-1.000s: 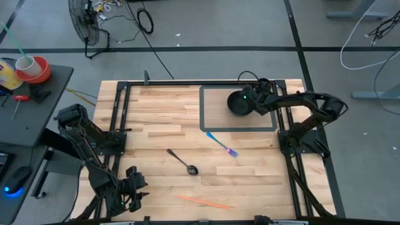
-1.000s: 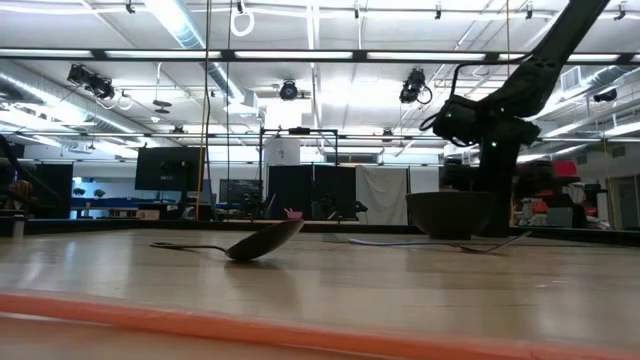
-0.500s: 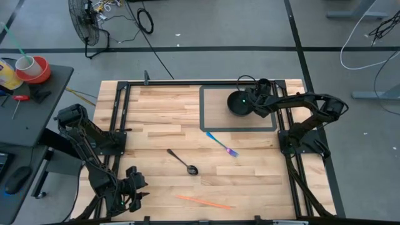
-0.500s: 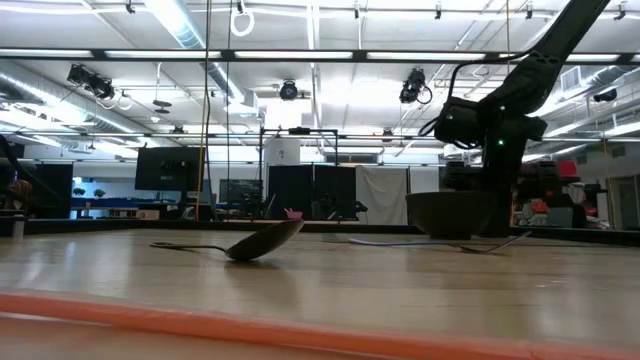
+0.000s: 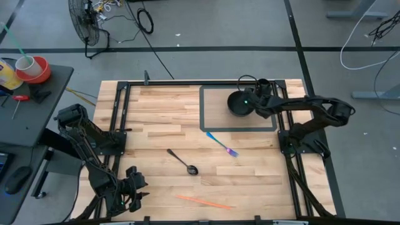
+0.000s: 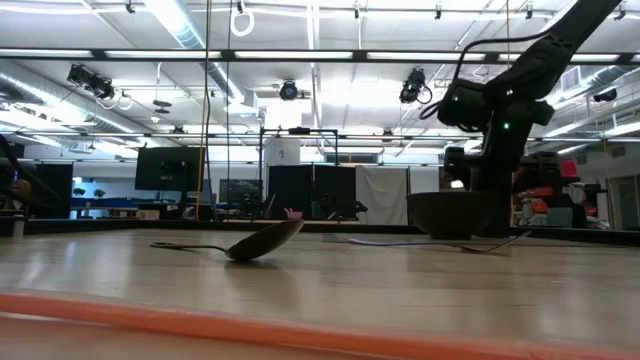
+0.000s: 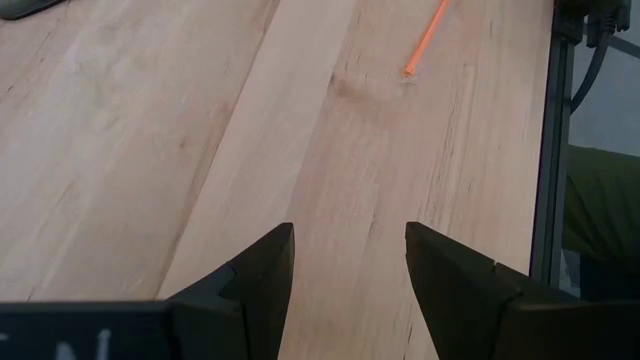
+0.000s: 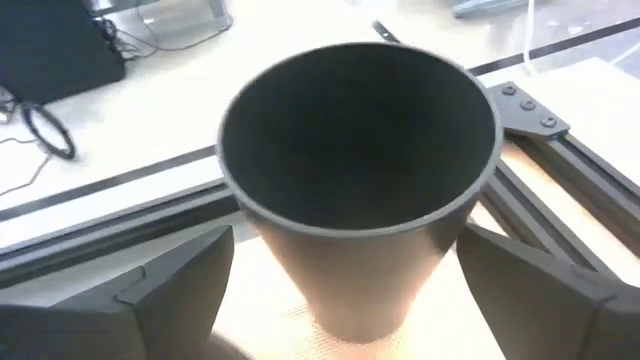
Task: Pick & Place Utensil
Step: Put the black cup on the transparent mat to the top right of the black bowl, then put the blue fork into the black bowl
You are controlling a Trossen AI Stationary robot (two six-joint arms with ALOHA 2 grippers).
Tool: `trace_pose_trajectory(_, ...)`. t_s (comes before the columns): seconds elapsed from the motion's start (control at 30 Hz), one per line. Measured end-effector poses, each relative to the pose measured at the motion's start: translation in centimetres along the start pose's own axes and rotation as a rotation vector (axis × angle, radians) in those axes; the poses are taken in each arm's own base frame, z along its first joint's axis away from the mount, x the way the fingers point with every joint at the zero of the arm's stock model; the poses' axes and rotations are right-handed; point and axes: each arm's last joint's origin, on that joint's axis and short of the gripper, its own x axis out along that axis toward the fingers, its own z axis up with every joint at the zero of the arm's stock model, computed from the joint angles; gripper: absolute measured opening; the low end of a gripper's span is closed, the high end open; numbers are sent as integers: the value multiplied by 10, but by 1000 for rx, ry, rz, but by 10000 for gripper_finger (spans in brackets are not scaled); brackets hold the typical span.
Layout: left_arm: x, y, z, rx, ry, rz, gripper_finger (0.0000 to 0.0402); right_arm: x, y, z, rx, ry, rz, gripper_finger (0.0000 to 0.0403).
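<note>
1. A grey concrete floor (image 5: 206, 37) with dark tape lines surrounds the wooden table (image 5: 156, 119)
2. A standing fan (image 5: 84, 22) and loose black cables (image 5: 145, 20) lie beyond the table's far edge
3. A dark side table (image 5: 28, 103) holds a red bowl
4. Long ceiling lights (image 6: 180, 25) shine above dark monitors (image 6: 168, 168)

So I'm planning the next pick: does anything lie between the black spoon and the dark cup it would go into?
Yes, the blue utensil and the dark bowl. The black spoon lies on bare wood; the blue utensil lies across the straight line to the dark cup, where the right gripper hovers, jaws open.
</note>
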Motion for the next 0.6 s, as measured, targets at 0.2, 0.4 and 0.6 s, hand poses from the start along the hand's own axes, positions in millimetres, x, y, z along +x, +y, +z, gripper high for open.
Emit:
trace_pose_trajectory(0.2,0,0,0,0,0,0,197,-13,-7,4,-23,36,24,373)
trace_pose_trajectory(0.4,0,0,0,0,0,0,197,-29,-11,6,-63,65,74,356)
trace_pose_trajectory(0.6,0,0,0,0,0,0,197,-54,-10,7,-96,122,224,355)
